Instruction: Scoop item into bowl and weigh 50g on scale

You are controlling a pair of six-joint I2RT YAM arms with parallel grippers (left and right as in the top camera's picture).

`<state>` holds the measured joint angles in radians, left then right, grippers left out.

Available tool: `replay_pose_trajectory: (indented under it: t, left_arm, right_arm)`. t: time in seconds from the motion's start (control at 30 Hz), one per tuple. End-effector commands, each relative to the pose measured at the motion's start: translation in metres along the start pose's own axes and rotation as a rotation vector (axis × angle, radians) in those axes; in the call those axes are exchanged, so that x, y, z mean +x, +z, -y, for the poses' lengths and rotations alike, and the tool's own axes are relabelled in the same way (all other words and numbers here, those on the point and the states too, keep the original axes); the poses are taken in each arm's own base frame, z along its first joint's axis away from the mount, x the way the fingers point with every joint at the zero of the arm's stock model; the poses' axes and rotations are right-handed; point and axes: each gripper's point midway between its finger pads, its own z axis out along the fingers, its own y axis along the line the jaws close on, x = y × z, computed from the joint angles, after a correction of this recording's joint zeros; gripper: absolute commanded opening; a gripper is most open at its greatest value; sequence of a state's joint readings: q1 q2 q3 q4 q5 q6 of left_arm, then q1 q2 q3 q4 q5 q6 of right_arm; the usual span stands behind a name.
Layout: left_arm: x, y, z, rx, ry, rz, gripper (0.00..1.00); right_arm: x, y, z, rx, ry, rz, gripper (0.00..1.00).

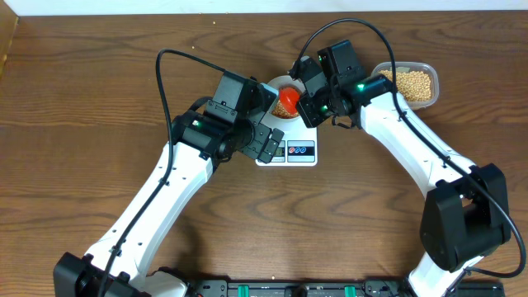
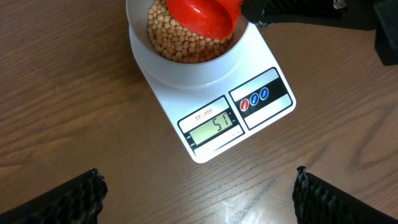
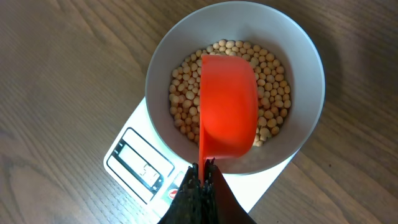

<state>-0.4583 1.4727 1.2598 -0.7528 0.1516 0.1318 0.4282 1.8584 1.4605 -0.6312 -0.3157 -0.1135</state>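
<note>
The pale bowl (image 3: 305, 68) stands on the white scale (image 2: 261, 62) and holds a layer of tan beans (image 3: 186, 93). The scale's display (image 2: 214, 129) reads 51. My right gripper (image 3: 204, 169) is shut on the thin handle of an orange-red scoop (image 3: 227, 106), which hangs over the bowl with no beans showing in it. From overhead the scoop (image 1: 288, 101) covers part of the bowl (image 1: 271, 85). My left gripper (image 2: 199, 199) is open over the left edge of the scale (image 1: 305, 136), its fingers (image 2: 68, 199) wide apart and holding nothing.
A clear plastic tub (image 1: 410, 82) of the same beans stands at the back right, beside the right arm. Both forearms meet over the scale at the table's middle back. Brown wooden tabletop lies all around.
</note>
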Motion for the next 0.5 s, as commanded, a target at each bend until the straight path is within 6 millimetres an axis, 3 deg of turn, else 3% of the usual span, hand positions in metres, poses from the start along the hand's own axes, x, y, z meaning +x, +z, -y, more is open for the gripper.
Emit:
replay_pose_trajectory:
  t: [0.0, 0.47]
  left_arm:
    - [0.0012, 0.0017, -0.0011, 0.0, 0.002, -0.008, 0.98]
    - [0.0012, 0.0017, -0.0012, 0.0, 0.002, -0.008, 0.98]
  right_arm:
    - [-0.0016, 0.003, -0.0012, -0.001, -0.01, -0.003, 0.01]
    - [-0.0019, 0.0029, -0.0075, -0.038, 0.013, 0.0, 0.01]
